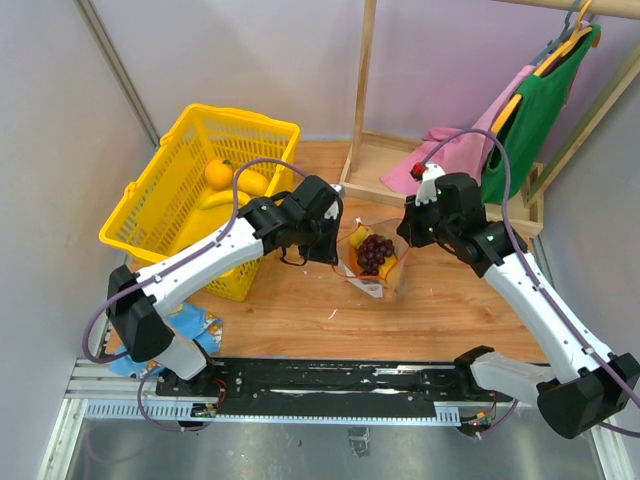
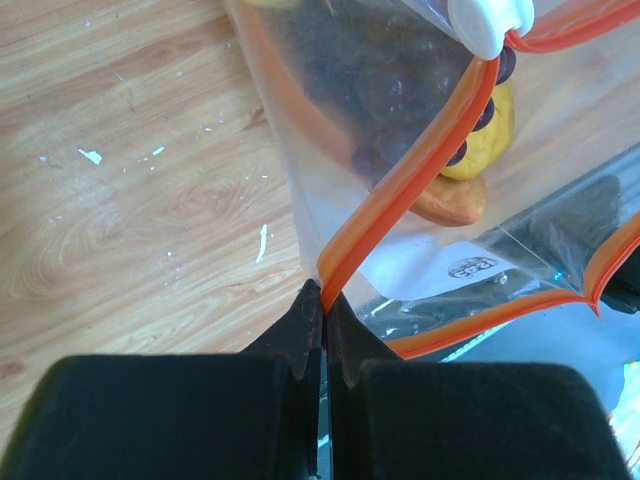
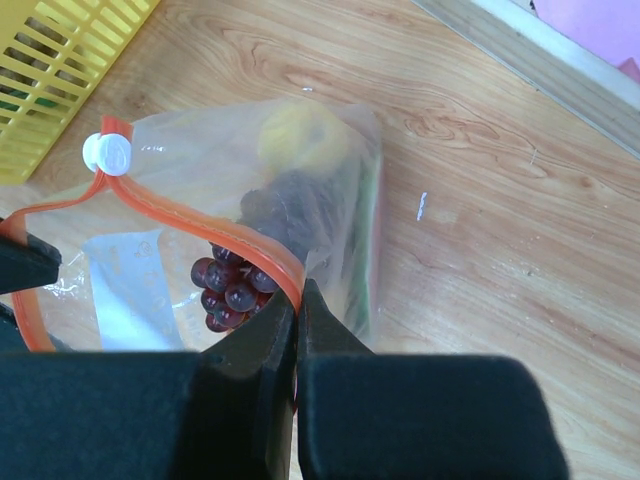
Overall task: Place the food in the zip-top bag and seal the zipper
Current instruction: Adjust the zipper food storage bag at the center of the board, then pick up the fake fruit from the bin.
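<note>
Over the grained wooden surface [image 1: 450, 310], the left fingers [image 2: 316, 312] and right fingers [image 3: 290, 315], pressed fully together, pinch opposite ends of the thin orange-red zipper [image 3: 200, 225] on the clear crinkly zip-top bag [image 3: 180, 160] holding round dark and yellow food [image 3: 228, 285]; beyond, a slatted yellow basket [image 1: 170, 200].

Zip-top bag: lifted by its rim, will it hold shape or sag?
Probably sags: the zip-top bag is thin, crinkled film, its zipper bowing between the left gripper and right gripper. Likely bottom-heavy, with grapes and yellow fruit inside.
</note>
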Controlling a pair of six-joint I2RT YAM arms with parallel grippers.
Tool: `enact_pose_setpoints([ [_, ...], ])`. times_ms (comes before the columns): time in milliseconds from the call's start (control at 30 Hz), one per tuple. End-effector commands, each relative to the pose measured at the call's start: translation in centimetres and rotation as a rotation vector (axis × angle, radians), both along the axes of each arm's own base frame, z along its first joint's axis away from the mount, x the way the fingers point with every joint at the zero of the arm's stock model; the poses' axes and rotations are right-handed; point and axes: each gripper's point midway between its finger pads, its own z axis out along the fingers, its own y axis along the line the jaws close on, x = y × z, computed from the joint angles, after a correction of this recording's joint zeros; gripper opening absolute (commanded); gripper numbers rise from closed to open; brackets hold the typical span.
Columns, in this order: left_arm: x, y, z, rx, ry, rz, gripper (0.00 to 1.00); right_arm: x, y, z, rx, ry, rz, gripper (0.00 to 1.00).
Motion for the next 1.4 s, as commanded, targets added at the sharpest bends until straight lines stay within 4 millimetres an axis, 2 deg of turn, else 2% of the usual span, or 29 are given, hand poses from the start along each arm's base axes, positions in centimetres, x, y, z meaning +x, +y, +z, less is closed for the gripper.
enact_pose_setpoints([
  [0, 0.3, 0.4, -0.2, 0.023, -0.015, 0.012, 0.0, 1.2, -0.6, -0.5, 0.001, -0.016, -0.052, 0.01],
  [100, 0.8, 0.1, 1.2, -0.016, -0.059, 0.013, 0.02, 1.3, -0.8, -1.2, -0.014, -0.009, -0.062, 0.01],
  [300, 1.2, -0.3, 3.0, -0.059, -0.104, 0.013, 0.2, 1.4, 0.0, -0.8, 0.021, -0.013, -0.035, 0.01],
  [467, 2.3, 0.5, 4.9, -0.054, -0.172, 0.056, 0.39, 1.4, 0.5, -1.0, 0.043, -0.003, -0.022, 0.01],
  [733, 4.4, 2.8, 8.6, -0.054, -0.278, 0.133, 0.6, 1.6, 0.4, -1.3, 0.031, -0.003, -0.03, 0.01],
  [900, 7.2, 6.7, 10.6, -0.015, -0.348, 0.246, 0.7, 1.7, 0.2, -1.5, 0.028, 0.001, -0.031, 0.01],
  [1033, 10.0, 11.3, 11.6, 0.016, -0.382, 0.392, 0.81, 1.8, 0.3, -1.6, 0.031, 0.003, -0.029, 0.01],
  [1267, 14.5, 19.3, 11.4, 0.061, -0.39, 0.628, 0.92, 1.8, 0.6, -1.8, 0.043, 0.013, -0.015, 0.01],
  [1367, 16.4, 22.6, 10.4, 0.072, -0.37, 0.74, 0.93, 1.8, 0.8, -1.7, 0.05, 0.016, -0.01, 0.01],
])
